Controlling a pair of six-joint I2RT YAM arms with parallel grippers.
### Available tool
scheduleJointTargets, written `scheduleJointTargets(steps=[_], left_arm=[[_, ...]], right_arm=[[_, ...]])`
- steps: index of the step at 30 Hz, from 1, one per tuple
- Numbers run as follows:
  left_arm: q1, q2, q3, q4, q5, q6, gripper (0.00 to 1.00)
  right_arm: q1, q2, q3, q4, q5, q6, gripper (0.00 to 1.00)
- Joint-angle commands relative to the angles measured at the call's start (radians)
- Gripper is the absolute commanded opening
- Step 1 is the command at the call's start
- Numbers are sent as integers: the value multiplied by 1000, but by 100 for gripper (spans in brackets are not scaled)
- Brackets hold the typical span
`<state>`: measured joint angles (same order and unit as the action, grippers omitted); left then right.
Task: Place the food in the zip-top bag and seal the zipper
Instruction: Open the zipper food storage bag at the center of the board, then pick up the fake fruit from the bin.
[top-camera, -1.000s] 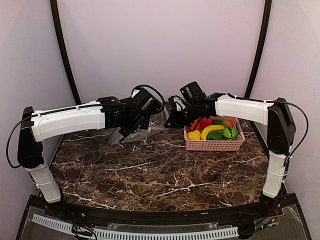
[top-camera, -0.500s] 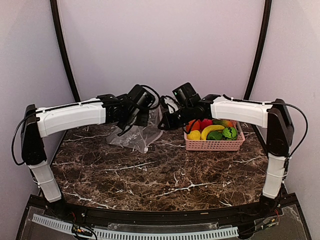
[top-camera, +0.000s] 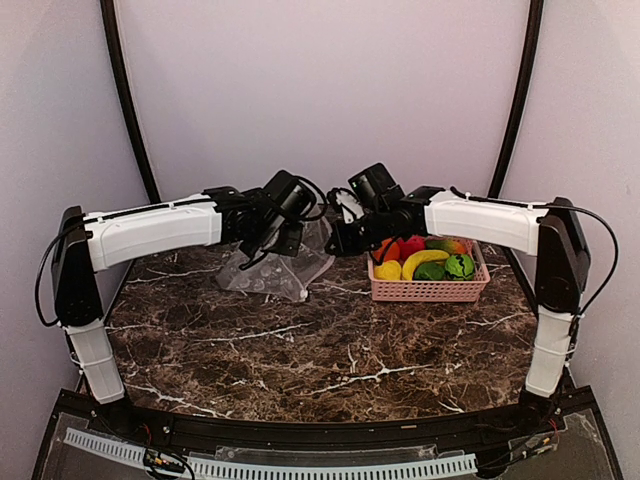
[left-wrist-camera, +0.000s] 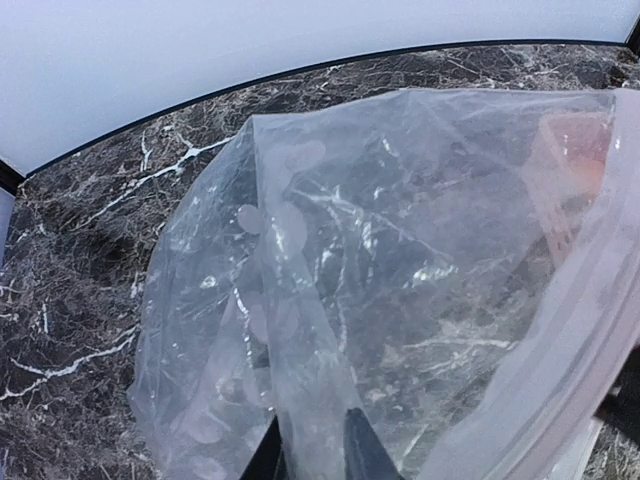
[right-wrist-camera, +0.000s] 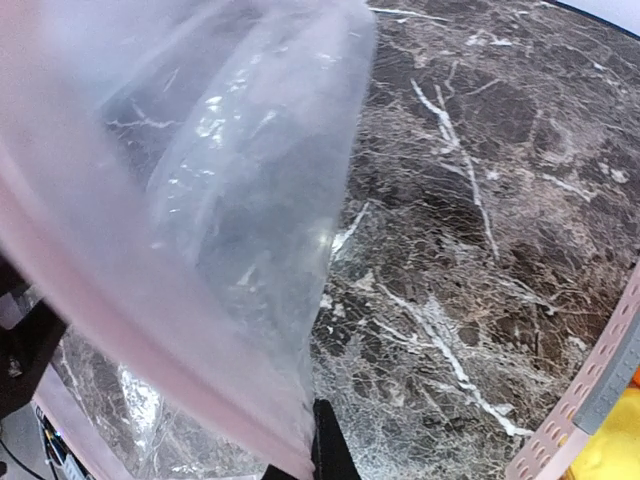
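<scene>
The clear zip-top bag (top-camera: 280, 268) hangs between my two grippers above the back of the marble table, its lower part resting on the table. My left gripper (top-camera: 272, 240) is closing on a fold of the bag's film (left-wrist-camera: 300, 400), its dark fingertips (left-wrist-camera: 360, 450) still a little apart. My right gripper (top-camera: 340, 238) is shut on the bag's mouth edge, where the whitish-pink zipper (right-wrist-camera: 130, 330) runs down to its dark fingertip (right-wrist-camera: 328, 450). The food (top-camera: 425, 260), a banana, a lemon, red and green pieces, lies in the pink basket (top-camera: 430, 290).
The pink slotted basket stands at the back right, just right of my right gripper; its corner shows in the right wrist view (right-wrist-camera: 590, 410). The dark marble table (top-camera: 320, 350) stretches in front. The curved backdrop wall stands close behind the bag.
The left gripper has come down a little, and the right has stayed nearly in place. The bag now hangs spread wider between them, with its bottom on the table.
</scene>
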<state>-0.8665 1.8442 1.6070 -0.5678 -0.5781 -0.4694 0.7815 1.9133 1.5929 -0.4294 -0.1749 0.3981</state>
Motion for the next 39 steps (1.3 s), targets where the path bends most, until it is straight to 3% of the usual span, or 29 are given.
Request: scheduleJointTargets(steps=[1,5,10,13,16,18,23,33,39], left_arm=[[1,-58,24,-134,-50,16,17],[0,-37,70,-198,5,23,2],[1,-33,97,-221,34,20,1],[2,-36,97,-212,44,32,1],[3,-29,95,-203,55,47,1],[5,-21,96,-203,59,52,1],[16,-16,89,-197,83,48,1],[41,-37,45,-130,199,39,1],[41,-42,35,-112,216,57,1]], right_arm=[[-55,25,31,-18,46,67,0],[-62,58,68,-30,46,61,0],[-62,65,79,-30,27,18,0],[-62,53,67,18,-160,-60,1],[-63,30,67,47,-368,-150,16],[-64,-4,68,39,-426,-205,25],[-115,-83,67,-37,-454,-301,40],[-345,-203,26,-203,-496,-550,47],[-451,-176,34,-386,-372,-807,69]])
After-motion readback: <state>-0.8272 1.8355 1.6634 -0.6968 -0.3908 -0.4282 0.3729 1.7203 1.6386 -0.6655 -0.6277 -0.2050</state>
